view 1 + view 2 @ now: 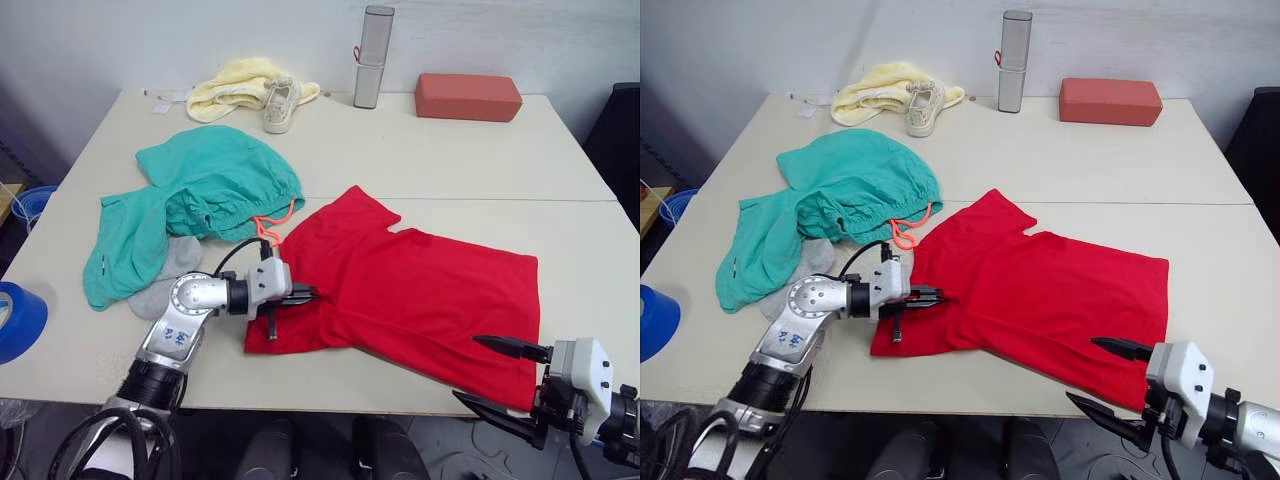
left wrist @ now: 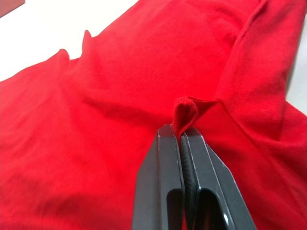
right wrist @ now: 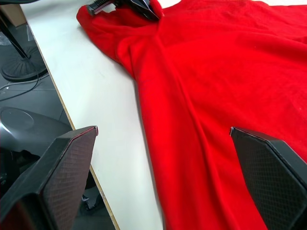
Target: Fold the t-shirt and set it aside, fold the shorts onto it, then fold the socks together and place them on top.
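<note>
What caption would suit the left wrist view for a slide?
Left gripper pinching a small fold of the red t-shirt between its shut black fingers.

T-shirt: plain bright red. Shorts: teal-green, coral-orange drawstring. Socks: light grey. Behind the shorts: pale yellow cloth, beige sneaker, silver cylinder, terracotta-red block. Table: off-white.
</note>
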Action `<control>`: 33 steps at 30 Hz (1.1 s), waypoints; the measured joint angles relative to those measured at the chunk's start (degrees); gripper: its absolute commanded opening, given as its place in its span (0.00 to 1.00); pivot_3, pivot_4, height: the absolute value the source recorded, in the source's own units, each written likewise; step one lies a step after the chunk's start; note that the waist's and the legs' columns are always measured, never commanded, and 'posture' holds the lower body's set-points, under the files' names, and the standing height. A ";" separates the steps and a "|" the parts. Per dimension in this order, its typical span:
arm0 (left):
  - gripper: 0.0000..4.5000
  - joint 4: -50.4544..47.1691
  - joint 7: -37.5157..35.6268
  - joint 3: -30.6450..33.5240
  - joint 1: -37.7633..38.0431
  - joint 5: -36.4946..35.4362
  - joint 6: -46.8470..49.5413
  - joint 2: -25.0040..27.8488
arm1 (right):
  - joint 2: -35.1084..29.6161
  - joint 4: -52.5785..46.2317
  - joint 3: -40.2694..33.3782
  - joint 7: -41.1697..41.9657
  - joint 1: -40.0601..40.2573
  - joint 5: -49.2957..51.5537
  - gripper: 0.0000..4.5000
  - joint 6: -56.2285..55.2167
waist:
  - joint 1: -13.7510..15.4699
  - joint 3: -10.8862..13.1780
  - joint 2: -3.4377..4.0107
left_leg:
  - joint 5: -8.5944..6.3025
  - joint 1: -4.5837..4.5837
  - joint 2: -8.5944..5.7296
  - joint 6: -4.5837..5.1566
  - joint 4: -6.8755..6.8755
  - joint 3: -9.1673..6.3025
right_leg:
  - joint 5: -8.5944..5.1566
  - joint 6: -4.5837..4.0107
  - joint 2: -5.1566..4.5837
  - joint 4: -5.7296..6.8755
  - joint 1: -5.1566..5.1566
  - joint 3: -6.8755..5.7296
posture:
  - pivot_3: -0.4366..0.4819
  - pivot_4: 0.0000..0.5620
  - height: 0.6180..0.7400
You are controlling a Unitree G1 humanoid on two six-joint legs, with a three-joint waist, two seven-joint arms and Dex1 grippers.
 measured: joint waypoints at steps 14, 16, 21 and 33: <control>0.66 -4.53 -5.72 13.12 5.99 -14.60 7.01 6.94 | 3.83 0.72 1.05 -2.45 0.40 4.95 0.91 1.17 | -0.87 0.02 -0.05 | 0.10 -0.01 0.09 -0.29 -0.04 -0.02 | -0.03 -0.05 0.02 0.05 -0.07 0.02 | 0.48 0.27 1.00; 0.55 -8.85 -7.78 15.33 7.90 -18.33 10.36 9.76 | 3.69 -0.05 2.88 -2.92 -0.61 5.06 0.79 1.92 | -0.87 0.01 -0.03 | 0.10 0.06 0.08 -0.30 -0.02 -0.03 | -0.04 -0.07 0.00 0.03 0.00 0.02 | 0.48 0.27 1.00; 0.21 -16.18 -7.62 10.65 13.39 -16.49 11.64 10.00 | 4.17 -0.32 14.68 -6.43 -6.82 -3.83 0.40 0.17 | -0.09 -0.01 0.01 | 0.00 0.03 0.04 -0.06 -0.01 -0.03 | -0.06 -0.12 -0.06 -0.04 0.02 0.04 | 0.48 0.27 1.00; 0.00 -17.23 4.82 4.02 18.92 -2.24 12.08 8.01 | 6.53 11.35 25.21 -15.19 -13.85 -20.03 0.00 -6.33 | -0.27 -0.01 -0.01 | -0.02 0.03 0.05 -0.03 -0.08 -0.02 | -0.07 -0.12 -0.02 0.05 -0.07 0.03 | 0.48 0.27 1.00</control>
